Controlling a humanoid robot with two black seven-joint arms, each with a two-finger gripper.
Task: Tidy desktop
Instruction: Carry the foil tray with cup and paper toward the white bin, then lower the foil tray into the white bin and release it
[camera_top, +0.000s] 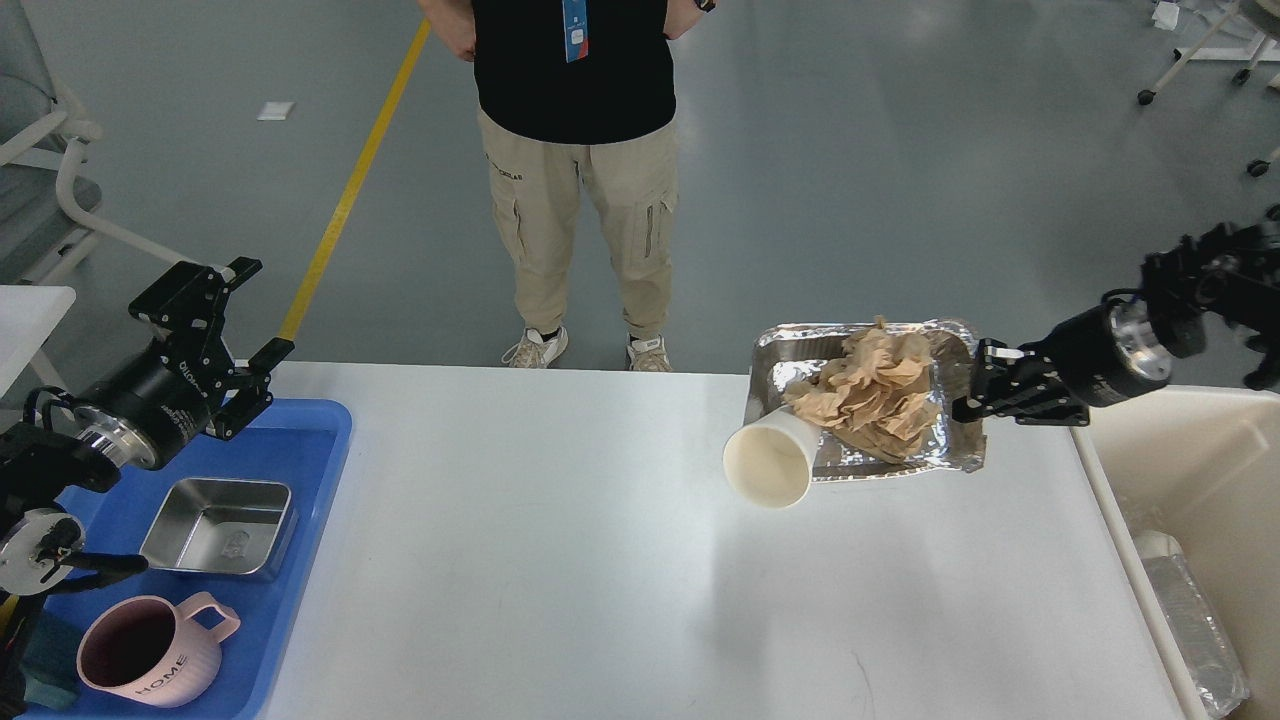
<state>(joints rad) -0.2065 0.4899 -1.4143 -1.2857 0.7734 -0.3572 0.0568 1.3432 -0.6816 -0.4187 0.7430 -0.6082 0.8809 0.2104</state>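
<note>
1. While the right claw (968, 398) is clamped on the right rim of the foil tray (945, 450), the tray hangs lifted over the far right part of the counter (560, 540), its long axis running left to right. The beige bin (1120, 440) lies just to the right of that claw, so the coming move, as I judge it, is a short carry rightward past the counter's edge.
2. That bin already holds a clear plastic bottle at its near end.
3. On the left, a blue tray (310, 440) holds a steel dish (215, 525) and, nearer, a pink mug (150, 665).
4. Above the blue tray's far edge hangs the left claw (215, 345), fingers spread apart and empty; it is well apart from the foil tray, so the right arm is plainly the one nearer.
5. Inside the foil tray sits crumpled brown paper (875, 390).
6. A white paper cup (768, 462) juts from the tray's left end, mouth toward the near left, and could slip out if tilted.
</note>
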